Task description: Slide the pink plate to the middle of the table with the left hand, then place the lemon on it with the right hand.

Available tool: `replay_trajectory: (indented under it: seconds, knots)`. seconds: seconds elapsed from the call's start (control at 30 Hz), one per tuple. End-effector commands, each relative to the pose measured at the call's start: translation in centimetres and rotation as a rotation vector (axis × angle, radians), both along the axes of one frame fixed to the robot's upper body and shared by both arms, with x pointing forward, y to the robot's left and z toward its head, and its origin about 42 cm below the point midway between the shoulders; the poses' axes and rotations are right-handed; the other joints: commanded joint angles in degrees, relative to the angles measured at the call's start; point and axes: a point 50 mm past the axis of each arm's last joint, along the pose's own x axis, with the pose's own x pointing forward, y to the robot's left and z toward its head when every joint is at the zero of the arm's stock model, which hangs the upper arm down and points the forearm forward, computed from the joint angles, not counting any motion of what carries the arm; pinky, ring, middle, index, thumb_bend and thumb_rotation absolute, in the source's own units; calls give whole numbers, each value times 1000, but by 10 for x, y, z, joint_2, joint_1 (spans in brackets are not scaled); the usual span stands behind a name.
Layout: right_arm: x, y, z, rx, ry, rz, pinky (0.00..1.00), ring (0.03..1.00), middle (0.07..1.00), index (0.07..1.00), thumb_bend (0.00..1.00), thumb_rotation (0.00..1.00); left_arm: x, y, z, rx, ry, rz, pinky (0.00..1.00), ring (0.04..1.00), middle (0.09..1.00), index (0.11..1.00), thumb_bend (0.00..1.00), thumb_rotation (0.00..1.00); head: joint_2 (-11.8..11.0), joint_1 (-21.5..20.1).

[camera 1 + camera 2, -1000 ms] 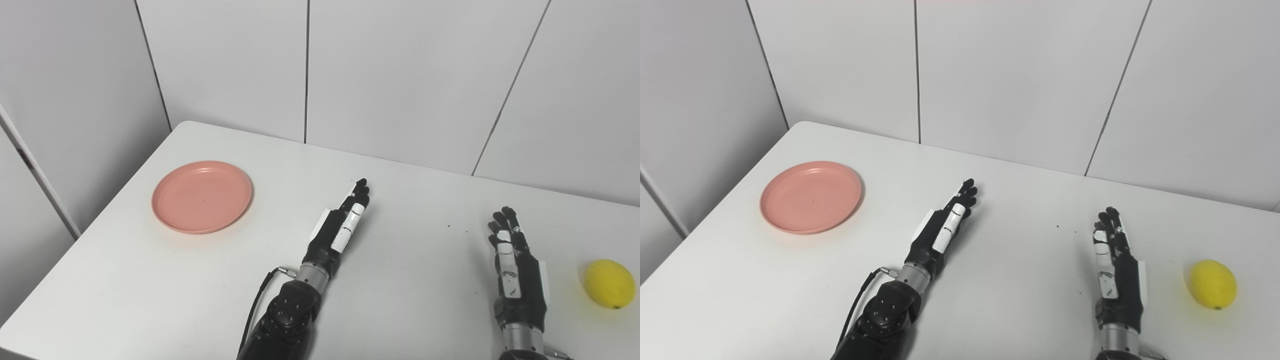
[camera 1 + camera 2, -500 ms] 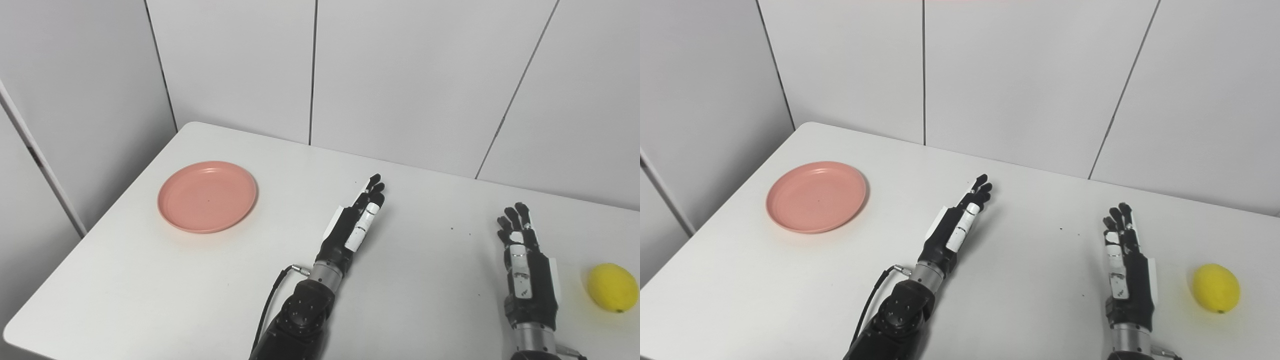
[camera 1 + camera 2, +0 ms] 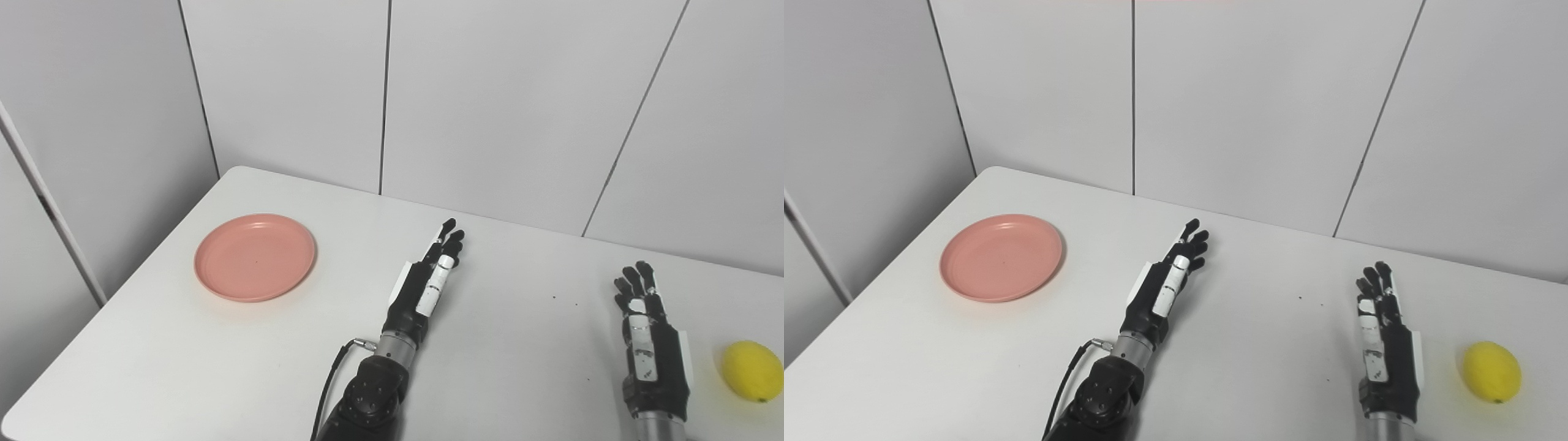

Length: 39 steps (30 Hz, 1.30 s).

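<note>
White table: my left hand, open and empty, sits well apart from the pink plate; a careless push could tip its rim.

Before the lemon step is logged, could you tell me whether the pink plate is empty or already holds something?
Empty. The pink plate shows a bare inside, and the lemon lies on the table at the far right, beside the open right hand.

White table: pink plate far left, lemon far right
</note>
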Motion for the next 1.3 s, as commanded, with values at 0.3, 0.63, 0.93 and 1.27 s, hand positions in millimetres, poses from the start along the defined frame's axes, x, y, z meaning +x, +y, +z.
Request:
replay_trajectory:
  seconds: [0.3, 0.63, 0.93, 1.27]
  knots:
    - [-11, -5, -26, 2, 33, -12, 987, 939, 939, 957, 654, 864, 20, 42, 36, 11, -129, 75, 921, 919, 930, 939, 639, 1000, -8, 10]
    - [-12, -4, -26, 11, 37, -10, 990, 940, 939, 956, 653, 866, 33, 70, 69, -1, -181, 102, 851, 864, 876, 874, 663, 1000, -14, 10]
    - [-12, -7, -26, 0, 39, -9, 980, 940, 945, 964, 632, 878, 36, 103, 89, -2, -233, 191, 823, 823, 823, 817, 703, 1000, -18, 22]
    - [-13, -7, -25, 7, 48, -4, 990, 947, 949, 971, 609, 886, 41, 150, 99, 61, -280, 300, 809, 803, 800, 788, 711, 1000, -23, 30]
